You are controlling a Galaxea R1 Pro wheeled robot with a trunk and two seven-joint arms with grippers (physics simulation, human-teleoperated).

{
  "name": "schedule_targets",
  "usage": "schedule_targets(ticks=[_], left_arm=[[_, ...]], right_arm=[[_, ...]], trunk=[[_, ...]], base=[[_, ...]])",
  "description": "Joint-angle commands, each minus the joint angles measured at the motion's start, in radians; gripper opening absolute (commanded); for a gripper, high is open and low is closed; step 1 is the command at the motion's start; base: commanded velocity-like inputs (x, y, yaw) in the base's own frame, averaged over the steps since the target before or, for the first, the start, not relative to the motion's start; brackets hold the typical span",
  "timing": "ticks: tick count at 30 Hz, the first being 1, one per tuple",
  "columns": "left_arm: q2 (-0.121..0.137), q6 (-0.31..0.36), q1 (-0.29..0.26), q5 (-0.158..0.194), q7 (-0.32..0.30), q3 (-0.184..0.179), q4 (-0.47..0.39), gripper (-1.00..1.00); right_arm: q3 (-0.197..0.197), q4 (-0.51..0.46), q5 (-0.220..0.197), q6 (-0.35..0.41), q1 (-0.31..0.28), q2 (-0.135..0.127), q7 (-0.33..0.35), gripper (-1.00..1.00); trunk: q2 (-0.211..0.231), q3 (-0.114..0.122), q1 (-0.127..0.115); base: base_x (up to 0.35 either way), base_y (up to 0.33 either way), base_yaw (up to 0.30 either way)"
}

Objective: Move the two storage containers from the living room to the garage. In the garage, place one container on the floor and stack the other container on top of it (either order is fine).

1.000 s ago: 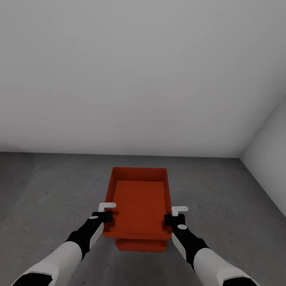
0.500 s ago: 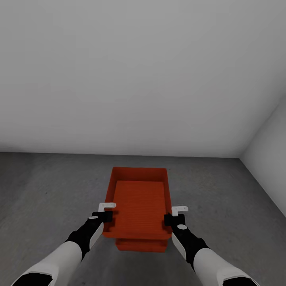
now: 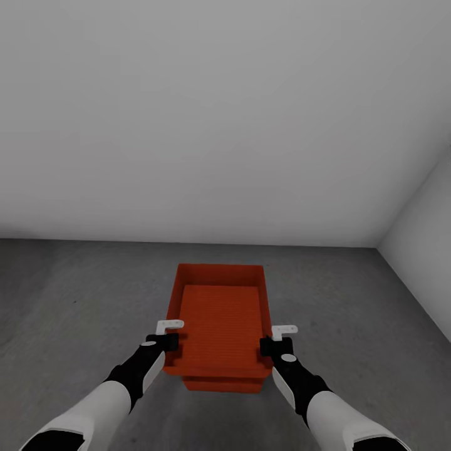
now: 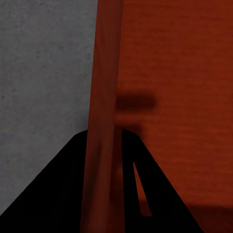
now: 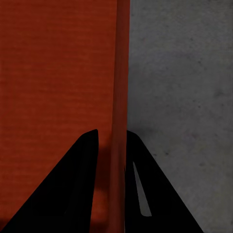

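While each thin, stiff side wall was pinched by the left claw [image 3: 170, 332] and right claw [image 3: 276, 338], the upper container [image 3: 219, 319] was judged light, above the lower container [image 3: 222, 384].

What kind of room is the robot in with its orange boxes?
Probably a garage or a bare storage room. The floor is rough dark grey concrete, the walls are plain pale grey, and no furniture is in view near the two stacked orange containers.

No text, label or number can be read anywhere.
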Motion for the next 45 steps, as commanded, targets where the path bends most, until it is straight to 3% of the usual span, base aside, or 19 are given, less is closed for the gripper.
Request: schedule_targets(ticks=[1, 30, 45], left_arm=[[0.019, 0.004, -0.001, -0.015, 0.030, 0.036, -0.007, -1.00], [0.017, 0.004, -0.001, -0.015, 0.030, 0.036, -0.006, -1.00], [0.016, 0.004, -0.001, -0.015, 0.030, 0.036, -0.006, -1.00]], right_arm=[[-0.016, 0.003, -0.005, -0.002, 0.000, -0.013, -0.026, -1.00], [-0.016, 0.003, -0.005, -0.002, 0.000, -0.013, -0.026, -1.00], [-0.016, 0.003, -0.005, -0.002, 0.000, -0.012, -0.026, -1.00]], trunk=[[-0.001, -0.001, 0.000], [-0.001, -0.001, 0.000], [-0.001, -0.001, 0.000]], base=[[-0.004, 0.000, 0.000], [-0.017, 0.000, -0.001], [0.000, 0.000, -0.091]])
